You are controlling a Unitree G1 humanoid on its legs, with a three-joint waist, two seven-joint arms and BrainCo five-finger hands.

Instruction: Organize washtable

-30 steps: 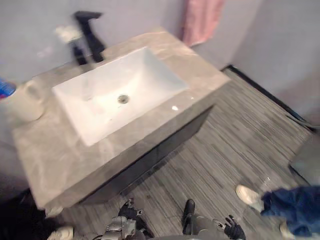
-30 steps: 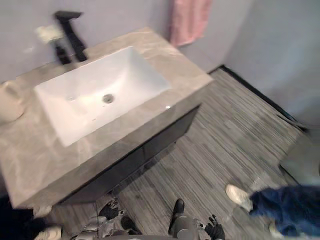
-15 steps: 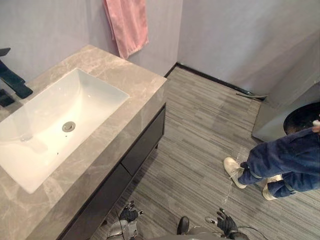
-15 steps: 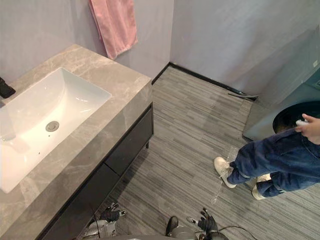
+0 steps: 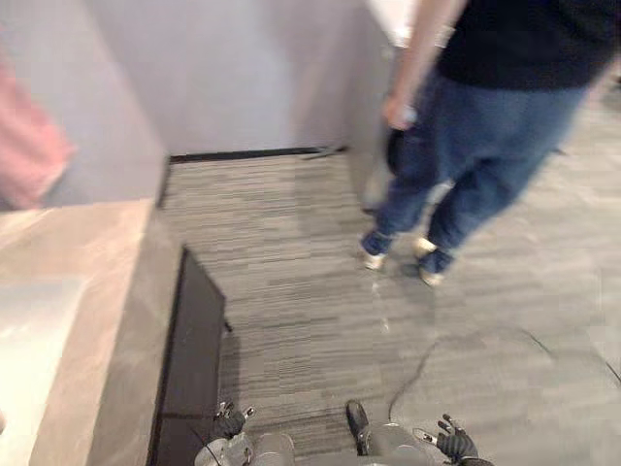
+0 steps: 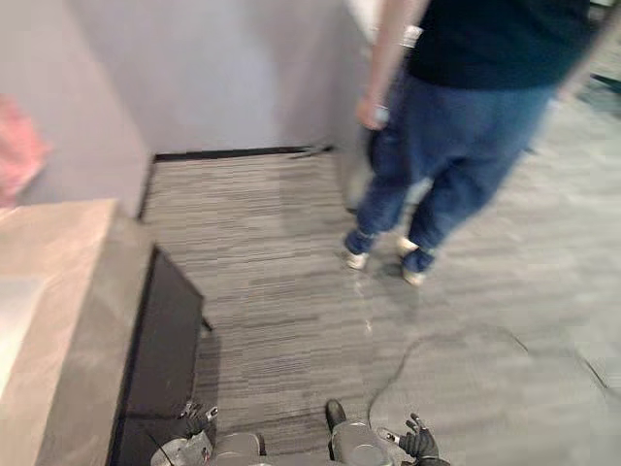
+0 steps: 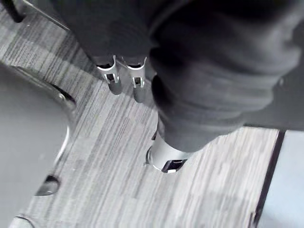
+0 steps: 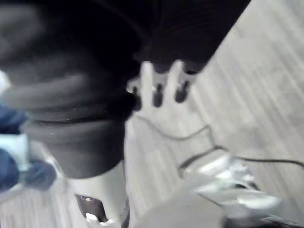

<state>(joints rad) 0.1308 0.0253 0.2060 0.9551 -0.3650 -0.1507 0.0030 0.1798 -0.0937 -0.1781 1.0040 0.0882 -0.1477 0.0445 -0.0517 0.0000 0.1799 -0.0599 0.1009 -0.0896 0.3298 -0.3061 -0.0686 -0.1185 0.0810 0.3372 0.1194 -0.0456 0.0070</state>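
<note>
At my far left the pink towel point(image 5: 29, 160) hung beside the counter point(image 5: 87, 252); my left hand point(image 5: 230, 422) dangled low, fingers point(image 7: 114, 80) slack and empty (nothing within reach to tidy, I judged), my right hand point(image 5: 454, 445) likewise, fingers spread, while a person point(image 5: 485, 126) stood on the floor point(image 5: 310, 291) beyond it.

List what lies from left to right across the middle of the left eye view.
washtable top → dark cabinet front → striped floor → person's legs
</note>
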